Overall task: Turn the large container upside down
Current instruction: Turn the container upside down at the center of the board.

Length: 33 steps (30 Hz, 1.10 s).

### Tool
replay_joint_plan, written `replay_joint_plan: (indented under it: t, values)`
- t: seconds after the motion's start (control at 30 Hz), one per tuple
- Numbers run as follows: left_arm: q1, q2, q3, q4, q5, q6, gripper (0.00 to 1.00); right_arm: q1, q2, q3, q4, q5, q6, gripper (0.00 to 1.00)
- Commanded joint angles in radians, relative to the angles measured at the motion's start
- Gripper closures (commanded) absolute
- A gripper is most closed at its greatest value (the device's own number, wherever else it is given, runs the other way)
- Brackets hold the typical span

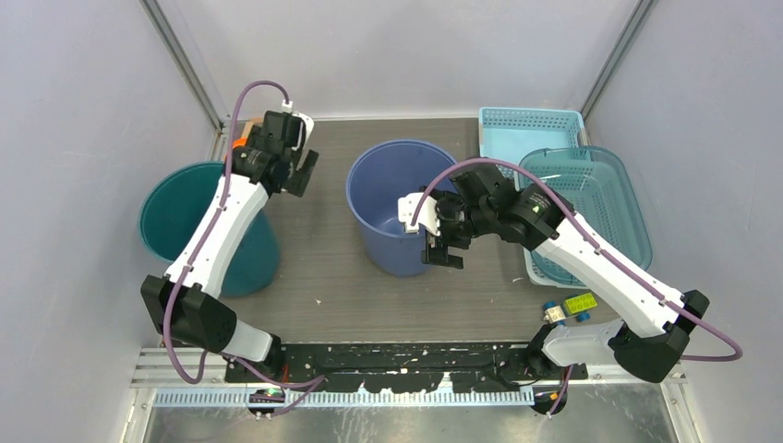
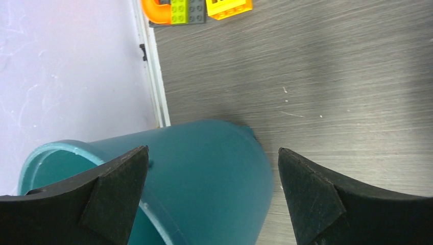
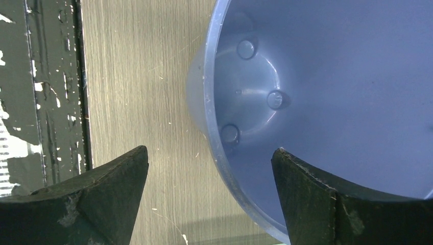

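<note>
The large container, a blue bucket (image 1: 392,198), stands upright with its mouth up at the middle of the table. My right gripper (image 1: 443,251) is open at the bucket's near right rim. In the right wrist view the rim (image 3: 214,127) runs between the jaws. One finger hangs over the table and the other over the bucket's inside (image 3: 332,76), neither pressing the wall. My left gripper (image 1: 300,175) is open and empty above the table's back left. In its wrist view the left gripper (image 2: 213,150) hovers above a teal bucket (image 2: 204,168).
The teal bucket (image 1: 175,212) stands upright at the table's left edge, under my left arm. A light blue basket (image 1: 531,129) and a teal mesh basket (image 1: 591,212) sit at the right. Toy bricks (image 1: 580,303) lie near the right arm's base, and more bricks (image 2: 201,10) at the back left.
</note>
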State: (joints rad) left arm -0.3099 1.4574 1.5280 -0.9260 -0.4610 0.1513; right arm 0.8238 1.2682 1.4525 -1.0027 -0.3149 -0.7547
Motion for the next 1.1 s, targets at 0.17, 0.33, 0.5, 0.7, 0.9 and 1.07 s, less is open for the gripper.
replay_joint_plan:
  t: [0.17, 0.33, 0.5, 0.7, 0.9, 1.07]
  values:
    - [0.041, -0.065, 0.078, 0.082, 0.231, 0.051, 0.00, 0.025, 0.002, 0.017, 0.000, -0.003, 0.000, 0.13]
    - [0.010, -0.069, 0.161, 0.101, 0.597, 0.058, 0.00, 0.037, 0.051, 0.089, -0.063, -0.032, -0.006, 0.26]
    - [-0.013, -0.108, 0.093, 0.186, 0.784, 0.054, 0.00, 0.042, 0.109, 0.147, -0.113, -0.047, -0.001, 0.45]
    - [-0.014, -0.209, -0.082, 0.341, 0.874, 0.030, 0.00, 0.042, 0.145, 0.162, -0.145, -0.054, 0.011, 0.52]
    - [-0.014, -0.280, -0.161, 0.438, 0.982, -0.029, 0.00, 0.041, 0.161, 0.181, -0.164, -0.080, 0.025, 0.88]
    - [-0.014, -0.298, -0.138, 0.440, 0.998, -0.054, 0.00, 0.041, 0.168, 0.215, -0.171, -0.097, 0.048, 0.99]
